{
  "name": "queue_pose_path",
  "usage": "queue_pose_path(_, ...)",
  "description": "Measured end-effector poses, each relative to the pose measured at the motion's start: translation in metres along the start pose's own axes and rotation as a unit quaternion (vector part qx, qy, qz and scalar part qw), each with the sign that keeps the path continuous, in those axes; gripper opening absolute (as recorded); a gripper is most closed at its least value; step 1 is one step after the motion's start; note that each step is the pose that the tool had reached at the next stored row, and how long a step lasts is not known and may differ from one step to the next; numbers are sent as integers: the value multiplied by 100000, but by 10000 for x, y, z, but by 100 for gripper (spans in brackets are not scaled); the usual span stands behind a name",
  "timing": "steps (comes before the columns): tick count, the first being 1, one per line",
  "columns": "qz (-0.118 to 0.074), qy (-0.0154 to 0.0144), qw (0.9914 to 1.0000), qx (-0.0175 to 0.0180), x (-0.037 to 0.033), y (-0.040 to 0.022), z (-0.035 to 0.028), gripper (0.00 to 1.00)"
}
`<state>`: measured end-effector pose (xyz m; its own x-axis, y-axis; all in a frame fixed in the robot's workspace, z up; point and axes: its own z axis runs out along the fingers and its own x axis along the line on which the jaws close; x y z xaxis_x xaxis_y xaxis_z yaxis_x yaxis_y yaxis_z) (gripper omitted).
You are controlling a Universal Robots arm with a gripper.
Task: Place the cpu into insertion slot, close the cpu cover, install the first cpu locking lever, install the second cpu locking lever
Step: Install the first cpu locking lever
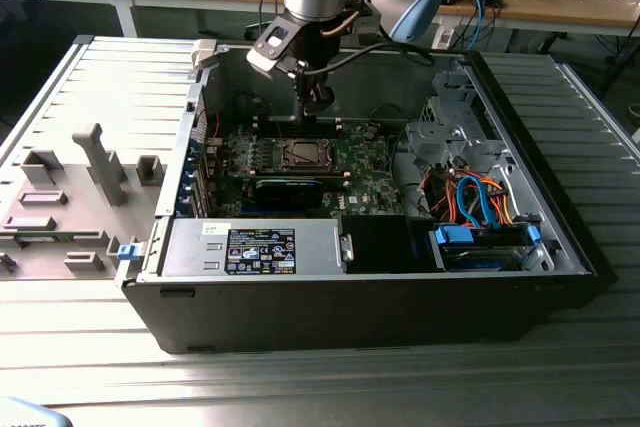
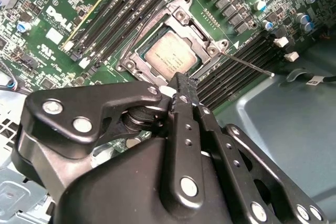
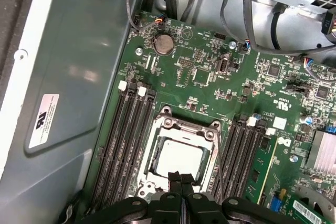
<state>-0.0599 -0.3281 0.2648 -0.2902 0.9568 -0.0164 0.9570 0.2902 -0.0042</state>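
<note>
The cpu [image 3: 180, 157] [image 2: 169, 57] lies flat in its socket on the green motherboard, silver top showing. The cpu cover [image 3: 185, 126] [image 2: 202, 35], a silvery frame, lies closed down around it. A thin metal locking lever [image 2: 247, 63] sticks out from one socket corner over the memory slots, unlatched. My gripper [image 3: 179, 178] [image 2: 184, 83] [image 1: 318, 99] hovers just above the socket's edge, fingers shut together with nothing between them. In the exterior view the socket [image 1: 300, 154] sits right below the gripper, inside the open computer case.
Memory slots [image 3: 128, 140] flank the socket on both sides. A long black card [image 1: 290, 188] lies in front of the socket, with a power supply [image 1: 260, 247] at the case front. Blue and orange cables [image 1: 475, 197] fill the exterior view's right. A grey fixture tray [image 1: 70, 197] stands outside the case.
</note>
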Motion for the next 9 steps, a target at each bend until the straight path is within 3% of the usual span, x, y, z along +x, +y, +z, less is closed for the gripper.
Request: queue_pose_path(9,-1438,-7,99990,-24,0,0,0,11)
